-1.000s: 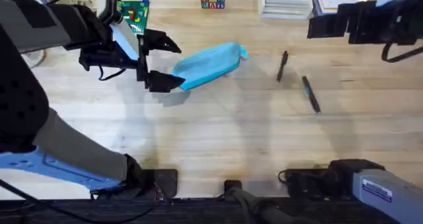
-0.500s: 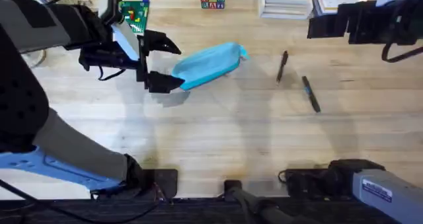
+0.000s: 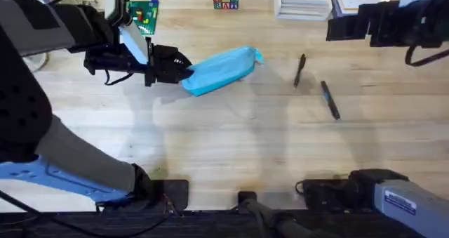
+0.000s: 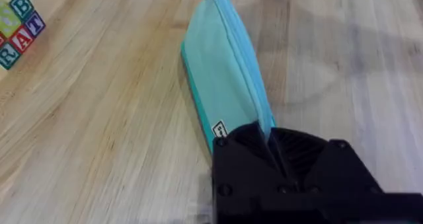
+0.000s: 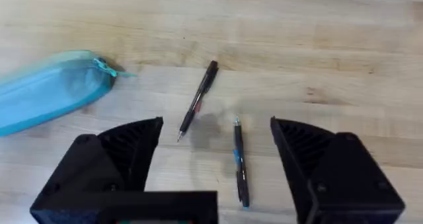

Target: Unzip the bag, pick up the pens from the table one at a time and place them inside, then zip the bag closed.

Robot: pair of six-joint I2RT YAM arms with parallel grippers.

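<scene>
Pale plank tabletop (image 3: 231, 147) under the lights, and the left gripper (image 3: 179, 68) has its black fingers (image 4: 251, 151) clamped on the near end of the light blue bag (image 3: 221, 68), zipper running away along its length. The bag lies flat and slanted, left of centre. To its right, two pens (image 3: 299, 69) (image 3: 330, 100) lie apart on the wood, near each other, neither touching the bag. High at the far right, the right gripper (image 5: 215, 164) hangs above the pens with fingers spread wide, holding nothing. Lettered blocks (image 4: 18, 27) sit at the far edge.
</scene>
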